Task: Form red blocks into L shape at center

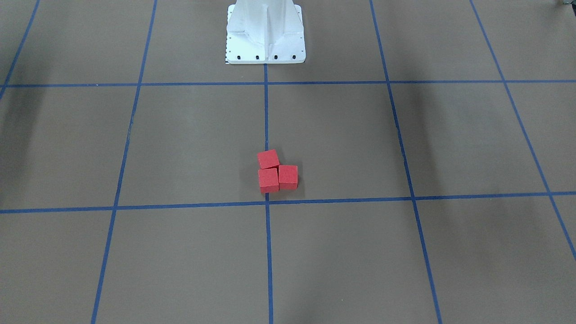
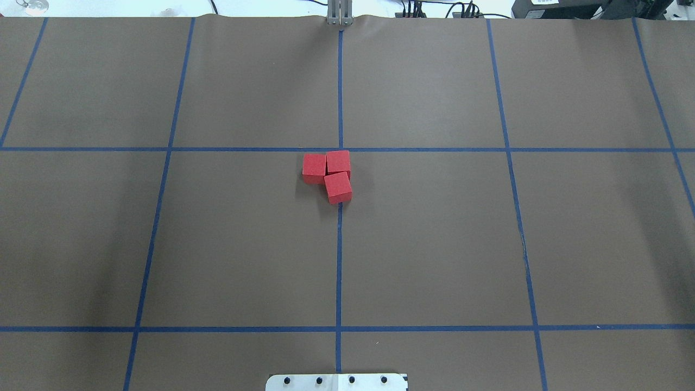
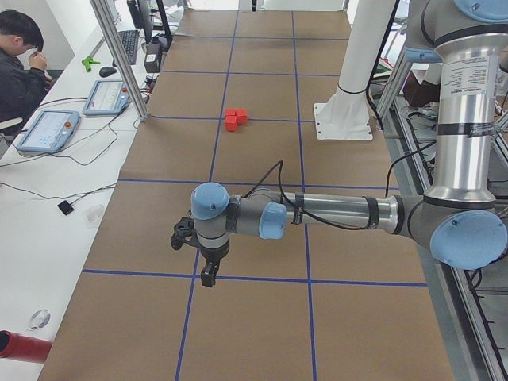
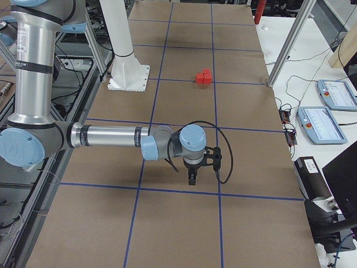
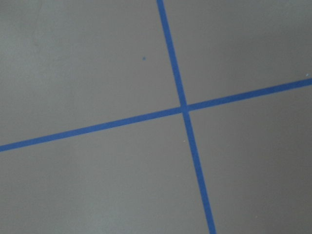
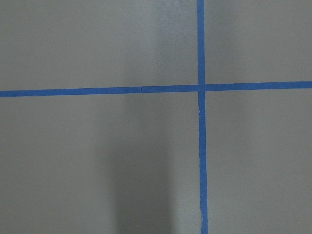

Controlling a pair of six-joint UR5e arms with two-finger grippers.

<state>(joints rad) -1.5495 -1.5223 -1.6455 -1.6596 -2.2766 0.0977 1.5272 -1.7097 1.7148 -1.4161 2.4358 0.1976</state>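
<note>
Three red blocks [image 2: 314, 168] [image 2: 338, 162] [image 2: 338, 187] touch one another in a bent cluster on the brown paper, just on the robot's side of the center crossing [image 2: 340, 149]. The nearest block is slightly rotated. The cluster also shows in the front view [image 1: 268, 180], the left view [image 3: 235, 119] and the right view [image 4: 203, 77]. My left gripper [image 3: 206, 274] hovers far from the blocks near the table's left end, pointing down. My right gripper [image 4: 192, 177] hovers near the right end. I cannot tell whether either is open or shut. Both wrist views show only tape lines.
The white robot pedestal [image 1: 265, 45] stands behind the blocks. A metal post [image 3: 119, 55] and tablets [image 3: 49, 127] stand along the operators' side, where a person [image 3: 20, 63] sits.
</note>
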